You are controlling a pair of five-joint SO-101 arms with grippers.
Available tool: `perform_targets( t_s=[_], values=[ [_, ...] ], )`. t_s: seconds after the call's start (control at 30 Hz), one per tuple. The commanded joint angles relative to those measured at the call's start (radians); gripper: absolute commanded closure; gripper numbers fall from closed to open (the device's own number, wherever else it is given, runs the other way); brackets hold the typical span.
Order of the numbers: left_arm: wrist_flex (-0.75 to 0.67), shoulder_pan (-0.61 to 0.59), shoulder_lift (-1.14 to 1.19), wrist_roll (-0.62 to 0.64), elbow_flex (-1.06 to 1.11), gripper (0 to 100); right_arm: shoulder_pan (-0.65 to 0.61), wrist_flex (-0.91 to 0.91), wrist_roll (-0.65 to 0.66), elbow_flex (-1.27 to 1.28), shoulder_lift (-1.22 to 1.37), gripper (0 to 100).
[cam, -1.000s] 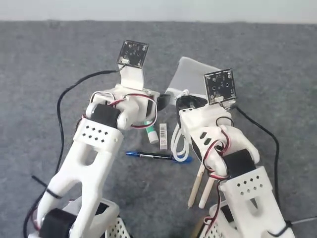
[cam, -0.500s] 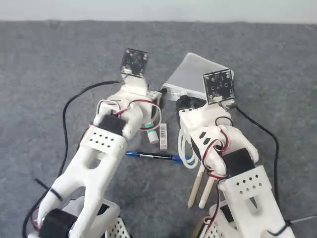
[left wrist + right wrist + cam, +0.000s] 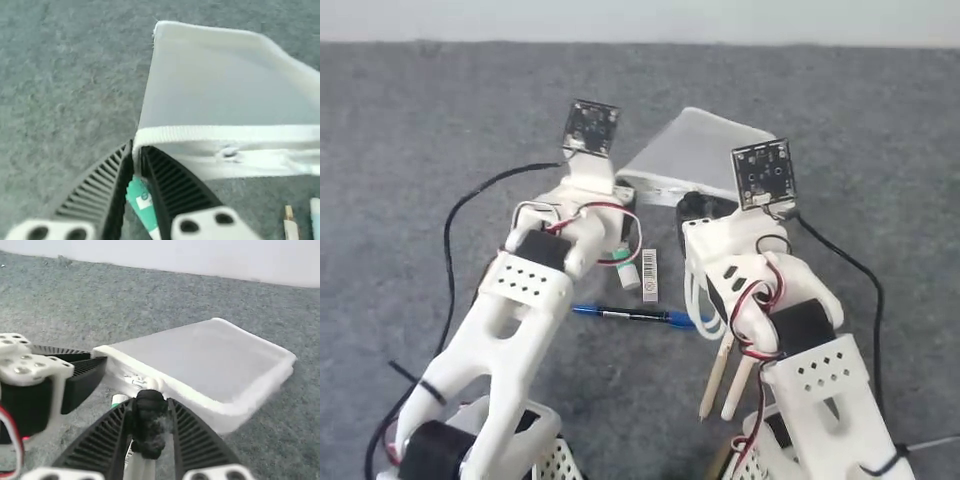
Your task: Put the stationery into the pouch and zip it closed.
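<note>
A translucent white pouch lies on the grey carpet beyond both arms, its zipped edge facing them. My left gripper is shut on the left end of that edge, also seen from above. My right gripper is shut on a black fuzzy tag at the pouch's edge, and a white cord loop hangs below it. Between the arms lie a blue pen, a white labelled stick and a green-and-white tube. Two wooden pencils lie beside the right arm.
Grey carpet spreads open to the left and far side. A pale wall runs along the back edge. Black cables trail from both arms. The left gripper sits close beside the right one.
The left gripper has drawn the pouch's near edge to the left, so the pouch now spreads wider. The right arm has barely moved.
</note>
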Motion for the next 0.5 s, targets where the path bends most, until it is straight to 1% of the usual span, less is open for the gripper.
perform_targets(
  t_s=[0.0, 0.27, 0.47],
  values=[
    [0.06, -0.066, -0.054, 0.063, -0.076, 99, 0.051, -0.033, 0.006, -0.009, -0.047, 99.2],
    [0.167, -0.123, -0.054, 0.098, -0.127, 99, 0.088, -0.035, 0.005, -0.015, -0.047, 99.2],
    [0.18, -0.146, -0.054, 0.11, -0.131, 99, 0.127, -0.035, 0.005, -0.031, -0.048, 99.2]
  ],
)
